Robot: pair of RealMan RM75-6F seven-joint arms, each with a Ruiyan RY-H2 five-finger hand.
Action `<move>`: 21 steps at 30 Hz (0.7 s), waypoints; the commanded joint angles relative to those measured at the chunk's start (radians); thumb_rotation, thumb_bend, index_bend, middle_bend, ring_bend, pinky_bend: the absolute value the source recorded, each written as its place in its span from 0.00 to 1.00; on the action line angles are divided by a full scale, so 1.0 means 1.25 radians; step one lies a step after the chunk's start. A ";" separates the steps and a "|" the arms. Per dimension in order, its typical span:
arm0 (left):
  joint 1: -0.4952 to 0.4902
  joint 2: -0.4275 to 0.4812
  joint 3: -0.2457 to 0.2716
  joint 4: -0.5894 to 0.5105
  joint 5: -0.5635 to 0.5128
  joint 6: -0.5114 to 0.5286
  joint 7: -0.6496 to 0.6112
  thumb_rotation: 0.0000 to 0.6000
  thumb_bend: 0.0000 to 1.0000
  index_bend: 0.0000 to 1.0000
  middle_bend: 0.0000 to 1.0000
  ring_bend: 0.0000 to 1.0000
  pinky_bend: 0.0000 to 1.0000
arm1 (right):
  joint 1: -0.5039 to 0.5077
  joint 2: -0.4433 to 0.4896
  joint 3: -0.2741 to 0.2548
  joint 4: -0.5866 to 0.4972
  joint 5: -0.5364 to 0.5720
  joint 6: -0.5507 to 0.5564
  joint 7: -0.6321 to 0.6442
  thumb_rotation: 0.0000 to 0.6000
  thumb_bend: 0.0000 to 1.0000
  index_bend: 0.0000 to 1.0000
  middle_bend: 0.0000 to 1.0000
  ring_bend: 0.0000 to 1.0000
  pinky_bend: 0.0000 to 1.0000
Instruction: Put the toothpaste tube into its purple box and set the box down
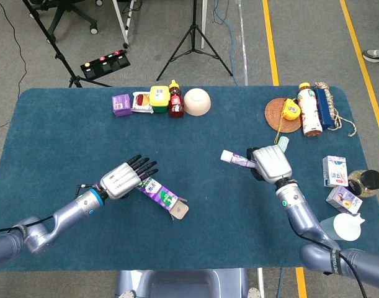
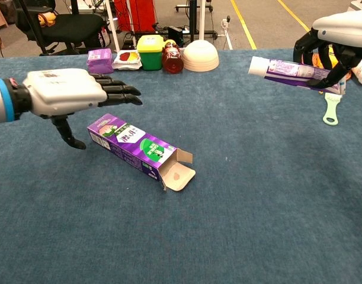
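The purple toothpaste box lies on the blue table, its open flap end facing the front right. My left hand hovers over the box's closed end, fingers spread and thumb down, holding nothing. My right hand grips the purple and white toothpaste tube above the table, well right of the box, with the tube's white cap pointing left.
At the far edge stand a small purple box, a snack pack, a yellow container, a red bottle and a bowl. A green brush, woven mat, bottle and cartons crowd the right.
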 commanded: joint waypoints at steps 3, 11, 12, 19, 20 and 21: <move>-0.056 -0.079 0.023 0.080 0.032 -0.006 -0.018 1.00 0.06 0.00 0.00 0.00 0.08 | -0.008 0.008 -0.003 -0.008 -0.006 0.005 0.002 1.00 0.53 0.57 0.63 0.60 0.63; -0.085 -0.117 0.025 0.097 0.008 -0.030 -0.002 1.00 0.09 0.00 0.00 0.00 0.14 | -0.017 0.022 -0.002 -0.012 -0.012 0.007 0.016 1.00 0.53 0.57 0.63 0.60 0.63; -0.087 -0.120 0.025 0.096 0.003 -0.033 -0.002 1.00 0.10 0.00 0.00 0.00 0.16 | -0.018 0.024 -0.002 -0.013 -0.013 0.007 0.018 1.00 0.53 0.57 0.63 0.60 0.63; -0.097 -0.136 0.030 0.103 -0.011 -0.029 0.006 1.00 0.19 0.28 0.24 0.20 0.39 | -0.024 0.031 -0.002 -0.013 -0.018 0.005 0.030 1.00 0.54 0.57 0.64 0.60 0.63; -0.097 -0.136 0.031 0.101 -0.014 -0.029 0.006 1.00 0.20 0.34 0.29 0.24 0.44 | -0.025 0.031 -0.003 -0.013 -0.019 0.006 0.032 1.00 0.54 0.57 0.64 0.60 0.63; -0.096 -0.136 0.032 0.099 -0.017 -0.029 0.005 1.00 0.21 0.37 0.31 0.27 0.48 | -0.026 0.032 -0.003 -0.013 -0.020 0.006 0.033 1.00 0.54 0.57 0.64 0.60 0.63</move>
